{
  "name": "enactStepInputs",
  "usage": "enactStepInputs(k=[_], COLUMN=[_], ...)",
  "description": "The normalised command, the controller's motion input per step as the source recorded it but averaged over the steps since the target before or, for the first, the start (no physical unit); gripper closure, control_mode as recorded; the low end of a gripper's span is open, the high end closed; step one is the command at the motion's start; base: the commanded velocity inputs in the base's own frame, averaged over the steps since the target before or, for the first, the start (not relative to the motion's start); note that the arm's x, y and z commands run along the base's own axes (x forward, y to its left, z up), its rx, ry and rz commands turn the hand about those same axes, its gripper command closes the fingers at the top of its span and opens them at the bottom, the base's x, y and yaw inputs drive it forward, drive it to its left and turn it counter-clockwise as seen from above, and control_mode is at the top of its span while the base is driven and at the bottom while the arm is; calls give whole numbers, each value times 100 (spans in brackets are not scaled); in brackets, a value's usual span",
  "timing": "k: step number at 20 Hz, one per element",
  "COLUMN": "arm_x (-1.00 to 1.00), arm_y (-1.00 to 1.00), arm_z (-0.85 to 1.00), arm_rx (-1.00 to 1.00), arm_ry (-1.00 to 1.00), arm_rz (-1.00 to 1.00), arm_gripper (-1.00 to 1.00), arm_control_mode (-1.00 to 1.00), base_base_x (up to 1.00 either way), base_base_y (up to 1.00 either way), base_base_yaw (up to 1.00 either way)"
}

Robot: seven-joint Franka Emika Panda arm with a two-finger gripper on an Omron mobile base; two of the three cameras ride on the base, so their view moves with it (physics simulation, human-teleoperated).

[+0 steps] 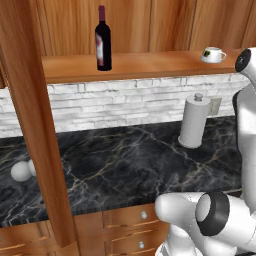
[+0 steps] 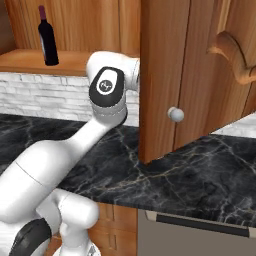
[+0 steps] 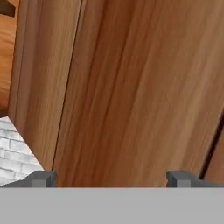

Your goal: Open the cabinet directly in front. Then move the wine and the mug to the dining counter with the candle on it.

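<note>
The cabinet (image 1: 150, 20) stands with both doors swung out; its left door (image 1: 35, 125) is edge-on and its right door (image 2: 170, 75) shows a round silver knob (image 2: 175, 114). On the cabinet's shelf the wine (image 1: 103, 42) stands upright at the left, also the wine (image 2: 47, 37) from the other side. At the shelf's right end sits the mug (image 1: 213, 54). My gripper (image 3: 111, 179) is open and empty, very close to a reddish wooden door face (image 3: 131, 87). The dining counter and the candle are out of view.
Below the shelf runs a black marble counter (image 1: 125, 165) backed by white brick (image 1: 125, 100). A paper towel roll (image 1: 194, 121) stands on it at the right, and the left door's white round knob shows at the left. Drawers (image 1: 130, 217) sit under the counter.
</note>
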Motion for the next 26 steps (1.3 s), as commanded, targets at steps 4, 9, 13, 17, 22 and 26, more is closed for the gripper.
enactStepInputs(k=[4,9,13,17,22,26], arm_x=[17,30,34,8,-35,-44], arm_y=[-100,-100,-100,-100,7,100], arm_z=[-24,-36,-32,-11,-2,-2], arm_rx=[2,2,3,6,-5,-14], arm_ry=[-6,-3,-7,-9,-18,-25], arm_rz=[-1,0,3,12,17,32], arm_gripper=[-100,-100,-100,-100,-100,-100], arm_control_mode=[-100,-100,-100,-100,-100,-100], base_base_x=[0,0,0,0,0,0], base_base_y=[0,0,0,0,0,0], base_base_yaw=[0,0,0,0,0,0])
